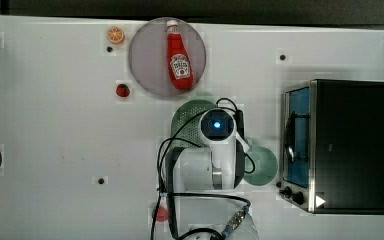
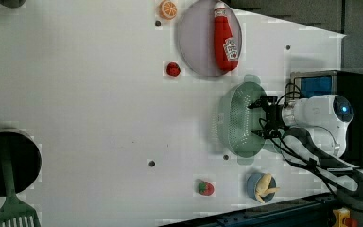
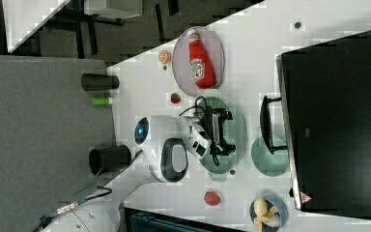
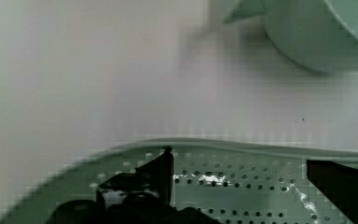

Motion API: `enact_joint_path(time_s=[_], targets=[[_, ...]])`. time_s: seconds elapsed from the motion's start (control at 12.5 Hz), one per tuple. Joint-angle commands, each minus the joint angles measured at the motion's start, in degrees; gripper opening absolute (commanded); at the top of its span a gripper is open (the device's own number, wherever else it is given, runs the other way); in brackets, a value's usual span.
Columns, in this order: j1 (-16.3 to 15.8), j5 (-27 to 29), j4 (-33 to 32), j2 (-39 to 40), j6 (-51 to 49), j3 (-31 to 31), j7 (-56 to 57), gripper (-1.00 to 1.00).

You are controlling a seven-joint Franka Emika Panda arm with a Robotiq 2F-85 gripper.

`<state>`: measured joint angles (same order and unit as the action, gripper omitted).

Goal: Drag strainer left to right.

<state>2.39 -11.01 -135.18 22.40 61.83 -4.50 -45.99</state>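
Observation:
The strainer (image 2: 234, 124) is a pale mint-green oval colander full of tiny holes, lying on the white table just below the plate in the left view. My gripper (image 2: 253, 120) hangs over the strainer's inside, open, with both black fingers near the same long side. In the right view the gripper (image 3: 230, 131) hangs over the strainer (image 3: 240, 126) the same way. The wrist view has the holed strainer (image 4: 242, 193) floor between the dark fingertips (image 4: 161, 170) and the rim beyond them, with nothing held. In the top view the arm covers most of the strainer (image 1: 185, 117).
A grey-lilac plate (image 1: 145, 60) carrying a ketchup bottle (image 1: 179, 55) lies beside the strainer. A mint mug (image 1: 262, 167) stands between strainer and toaster oven (image 1: 345, 145). A strawberry (image 1: 123, 90), an orange slice (image 1: 115, 35) and a bowl with a banana (image 2: 262, 187) lie around.

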Motion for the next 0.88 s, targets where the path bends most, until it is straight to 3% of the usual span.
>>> enact_joint_path(time_s=[0.08,0.4,0.72,0.88], targets=[[0.7,-0.7,0.6,-1.4,0.3,-3.0,5.6,1.0],[0.6,-0.7,0.5,-2.3,0.4,-3.0,6.6,1.0],[0.6,-0.6,-0.7,-11.1,-2.2,0.6,30.7,1.0],[0.6,-0.1,0.0,-17.2,-6.1,1.1,37.3,1.0]])
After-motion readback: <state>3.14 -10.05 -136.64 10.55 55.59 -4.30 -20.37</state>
